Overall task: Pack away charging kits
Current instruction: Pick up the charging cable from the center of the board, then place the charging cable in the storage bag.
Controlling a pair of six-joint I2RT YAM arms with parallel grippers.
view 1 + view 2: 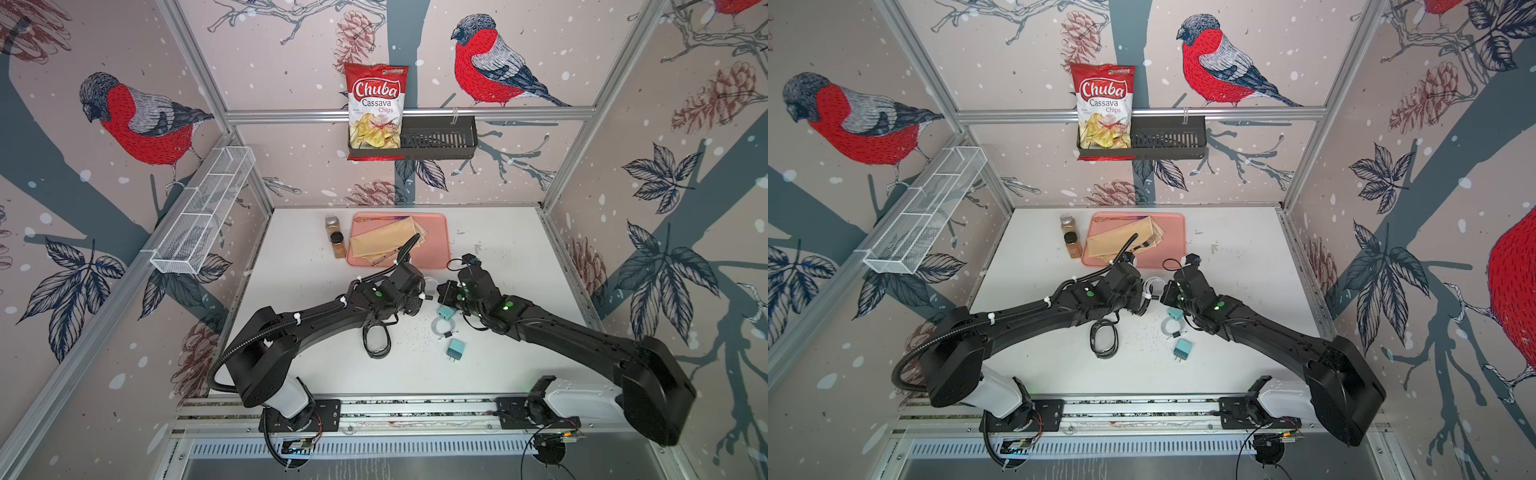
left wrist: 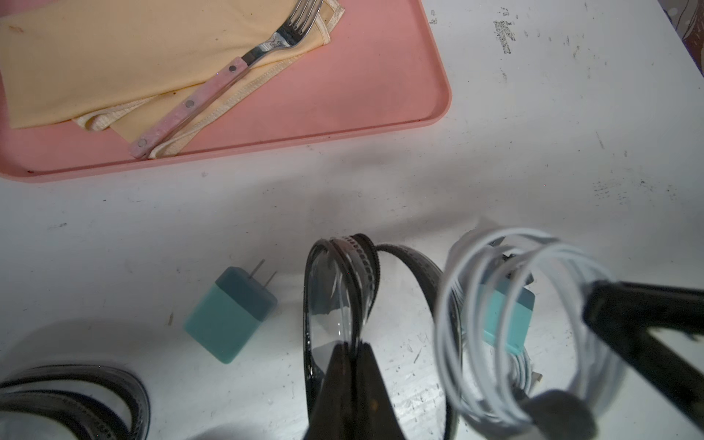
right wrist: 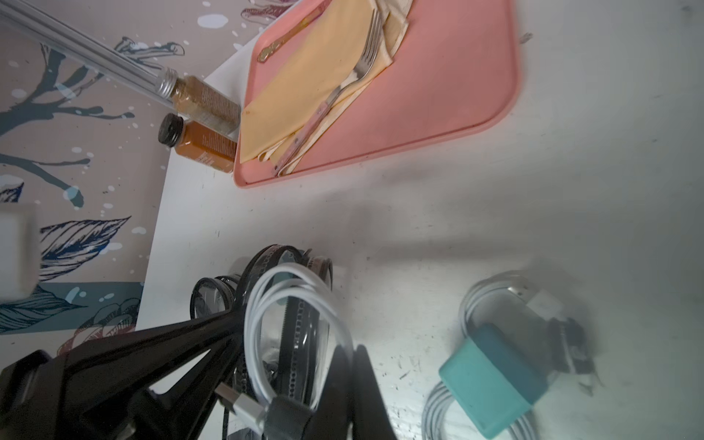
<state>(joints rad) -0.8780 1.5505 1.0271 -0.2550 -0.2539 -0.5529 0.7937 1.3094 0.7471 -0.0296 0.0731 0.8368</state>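
White cable: a small coiled white charging cable [image 2: 447,335] hangs clear of the scuffed white tabletop [image 1: 311,357], pinched in the closed right gripper [image 3: 348,365].
Black case: a palm-sized black oval case with a clear lid [image 2: 331,301] stands on edge, its lid rim clamped in the closed left gripper [image 2: 348,348].
Cable to case: the two grippers meet nose to nose, and the coil hangs just beside the case's parted mouth. Whether any loop is inside cannot be told.
Teal adapters: one teal cube plug adapter with two prongs [image 2: 230,314] lies on the table beside the held case. A second teal adapter [image 3: 491,377] rests on a second coiled cable [image 3: 484,293]. A third teal adapter [image 1: 456,347] lies alone, nearer the robot's base.
Spare case: a second black oval case [image 1: 377,341] lies flat beside the left arm.
Progress: early, by the look of it. No kit appears complete. The first cable is only at its case, all three adapters sit loose, and a third cable and a third case cannot be clearly made out.
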